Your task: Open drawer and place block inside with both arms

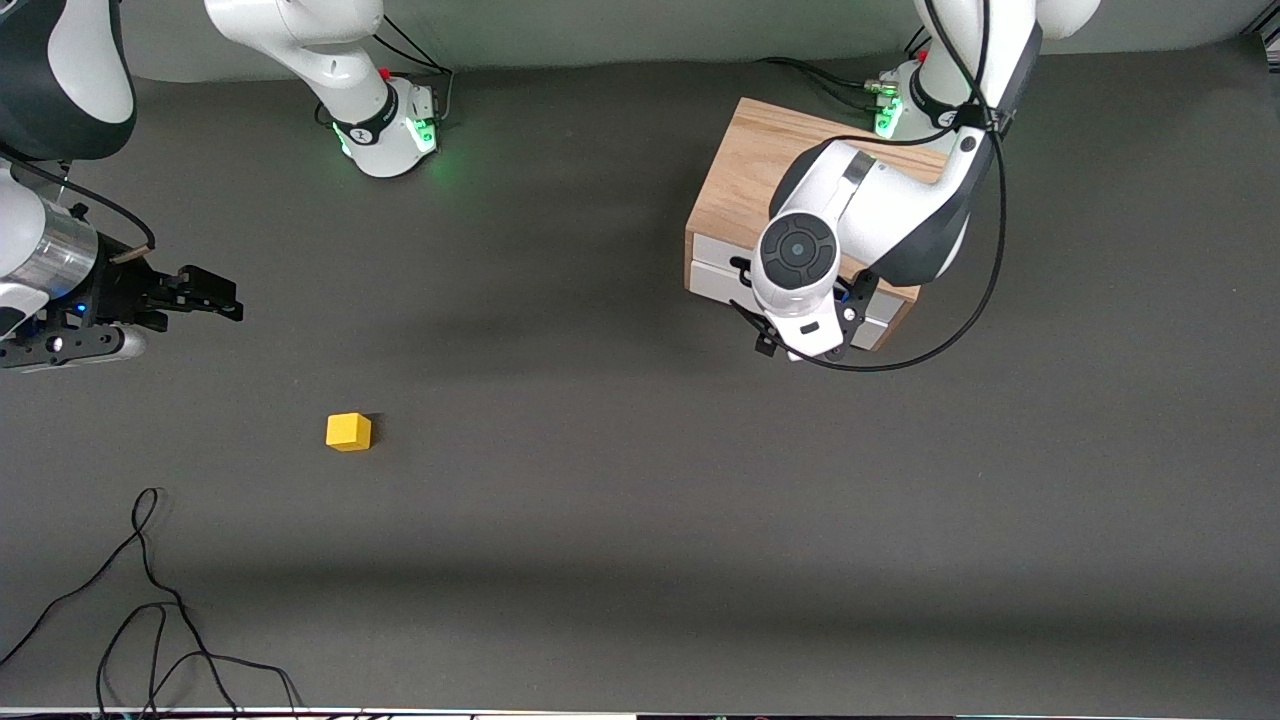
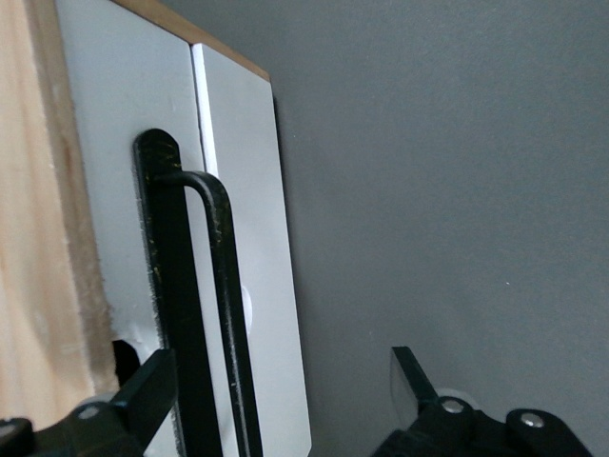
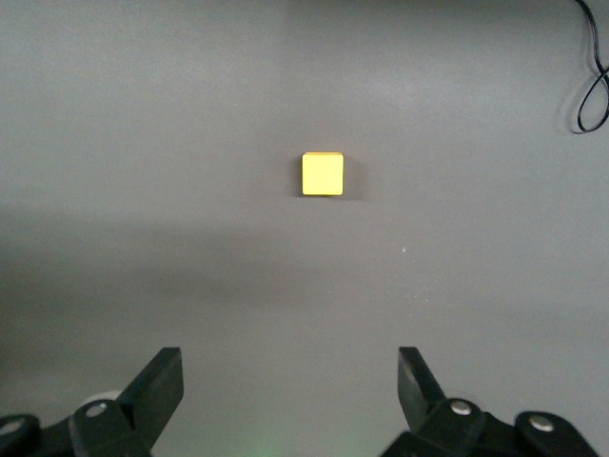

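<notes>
A: Checking left gripper [image 2: 276,400]: fingers spread, straddling the drawer [image 2: 238,238] handle [image 2: 224,305], bar running lengthwise between them, nothing clenched yet.

B: Right gripper [image 3: 285,390]: released, empty, waiting; block [image 3: 323,174] on table straight ahead of it, apart.

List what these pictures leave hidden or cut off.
- Front view: the left arm covers most of the drawer front and the left gripper.
- Left wrist view: the handle runs off the edge.
- Front view: the right gripper shows side-on; the block lies alone.
</notes>
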